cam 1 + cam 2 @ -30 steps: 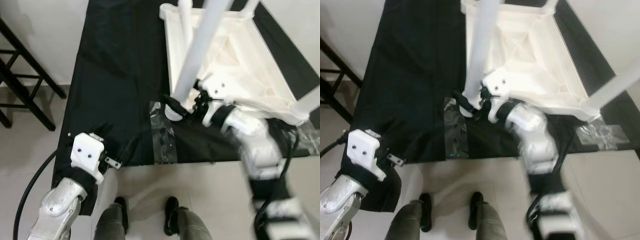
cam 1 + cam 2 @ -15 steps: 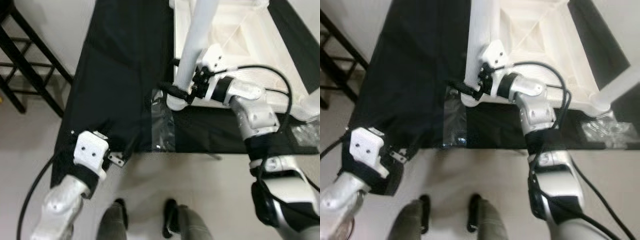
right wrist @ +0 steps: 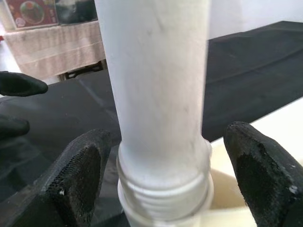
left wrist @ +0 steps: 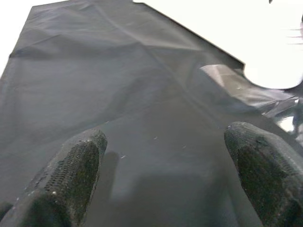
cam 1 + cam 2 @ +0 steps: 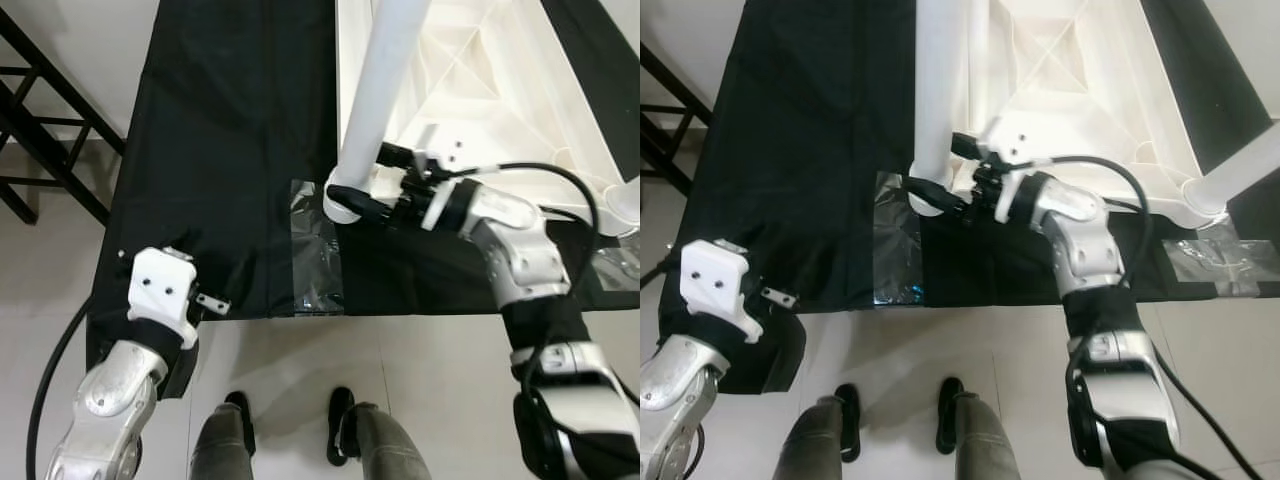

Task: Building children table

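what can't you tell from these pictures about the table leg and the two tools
- White leg: its top is cut off by the head views' upper edge.
- Leg's threaded base: whether it is fully seated is hidden; the wrist view cuts it off.
- Right tool: open around the leg; contact unclear.
- Left tool: whether its open fingers touch the black cloth can be told: they do not.

No legible text, label, brand, number or sign was present on any surface. A red poster [image 3: 29, 13] hung in the background of the right wrist view; its markings were too small and blurred to read.
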Controlling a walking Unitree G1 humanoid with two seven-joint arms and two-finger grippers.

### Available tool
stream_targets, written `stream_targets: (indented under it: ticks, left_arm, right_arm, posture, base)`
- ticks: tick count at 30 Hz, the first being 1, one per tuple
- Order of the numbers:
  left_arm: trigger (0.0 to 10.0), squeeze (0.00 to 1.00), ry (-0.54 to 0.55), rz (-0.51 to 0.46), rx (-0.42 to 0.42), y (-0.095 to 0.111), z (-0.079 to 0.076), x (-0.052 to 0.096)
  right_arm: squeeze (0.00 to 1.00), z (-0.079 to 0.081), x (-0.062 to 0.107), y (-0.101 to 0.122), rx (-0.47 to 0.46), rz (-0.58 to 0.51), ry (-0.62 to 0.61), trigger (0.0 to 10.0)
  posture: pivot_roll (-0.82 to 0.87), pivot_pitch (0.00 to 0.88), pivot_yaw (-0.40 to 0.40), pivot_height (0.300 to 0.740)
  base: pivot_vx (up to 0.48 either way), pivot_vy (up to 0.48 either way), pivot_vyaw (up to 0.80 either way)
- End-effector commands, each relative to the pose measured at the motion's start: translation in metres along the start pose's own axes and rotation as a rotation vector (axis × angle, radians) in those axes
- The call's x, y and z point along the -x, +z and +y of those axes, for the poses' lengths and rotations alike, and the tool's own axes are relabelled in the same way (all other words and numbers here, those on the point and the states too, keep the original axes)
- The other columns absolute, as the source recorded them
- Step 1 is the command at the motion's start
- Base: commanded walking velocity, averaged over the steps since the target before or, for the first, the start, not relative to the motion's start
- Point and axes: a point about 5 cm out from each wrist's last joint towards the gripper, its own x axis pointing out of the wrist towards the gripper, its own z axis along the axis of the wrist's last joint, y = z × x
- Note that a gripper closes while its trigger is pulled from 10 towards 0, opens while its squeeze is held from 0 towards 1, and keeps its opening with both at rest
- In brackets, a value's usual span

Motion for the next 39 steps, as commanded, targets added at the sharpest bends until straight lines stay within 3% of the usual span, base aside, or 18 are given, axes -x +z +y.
stream_targets:
  ticks: [1,6,9,16,18,22,23,27,28,36,39]
  left_arm:
    - [10.0,0.00,0.008,0.044,0.023,-0.009,-0.001,0.003]
    - [10.0,0.00,0.008,0.046,0.023,-0.010,-0.001,0.002]
    - [10.0,0.00,0.008,0.050,0.022,-0.010,-0.002,0.000]
    - [10.0,0.00,-0.002,0.048,0.021,-0.007,-0.005,0.001]
    - [10.0,0.00,-0.007,0.047,0.018,-0.004,-0.006,0.004]
    - [10.0,0.00,0.001,0.049,0.015,-0.002,-0.005,0.007]
    - [10.0,0.00,0.005,0.050,0.013,-0.001,-0.004,0.009]
    - [10.0,0.00,0.006,0.050,0.012,-0.001,-0.004,0.009]
    - [10.0,0.00,0.010,0.050,0.012,-0.001,-0.004,0.010]
    - [10.0,0.00,0.023,0.053,0.019,0.000,-0.006,0.011]
    - [10.0,0.00,0.021,0.053,0.029,0.000,-0.008,0.010]
  right_arm:
    - [0.00,0.002,0.006,-0.001,-0.007,-0.018,0.011,10.0]
    - [0.00,0.005,0.006,-0.003,-0.018,-0.030,0.021,10.0]
    - [0.00,-0.002,-0.007,0.002,0.021,-0.043,0.040,10.0]
    - [0.00,-0.014,-0.021,0.011,0.041,-0.044,0.017,10.0]
    - [0.00,-0.020,-0.033,0.017,0.050,-0.042,0.010,10.0]
    - [0.00,-0.019,-0.046,0.022,0.050,-0.044,0.066,10.0]
    - [0.00,-0.015,-0.052,0.023,0.049,-0.044,0.117,3.3]
    - [0.00,-0.014,-0.053,0.024,0.049,-0.045,0.132,3.3]
    - [0.00,-0.013,-0.055,0.025,0.046,-0.044,0.160,0.0]
    - [0.00,-0.015,-0.056,0.031,0.046,-0.043,0.237,0.0]
    - [0.00,-0.018,-0.045,0.024,0.064,-0.020,0.206,0.0]
  posture:
    - [0.13,0.317,-0.096,0.740]
    - [0.14,0.306,-0.089,0.740]
    - [0.14,0.303,-0.096,0.740]
    - [0.16,0.314,-0.103,0.740]
    - [0.17,0.329,-0.109,0.740]
    - [0.18,0.342,-0.120,0.740]
    - [0.18,0.347,-0.126,0.740]
    - [0.18,0.347,-0.126,0.740]
    - [0.18,0.352,-0.138,0.740]
    - [0.16,0.355,-0.153,0.740]
    - [0.14,0.353,-0.149,0.740]
  base:
    - [0.000,0.000,0.00]
    - [0.000,0.000,0.00]
    - [0.000,0.000,0.00]
    - [0.000,0.000,0.00]
    - [0.000,0.000,0.00]
    - [0.000,0.000,0.00]
    - [0.000,0.000,0.00]
    - [0.000,0.000,0.00]
    - [0.000,0.000,0.00]
    - [0.000,0.000,0.00]
    - [0.000,0.000,0.00]
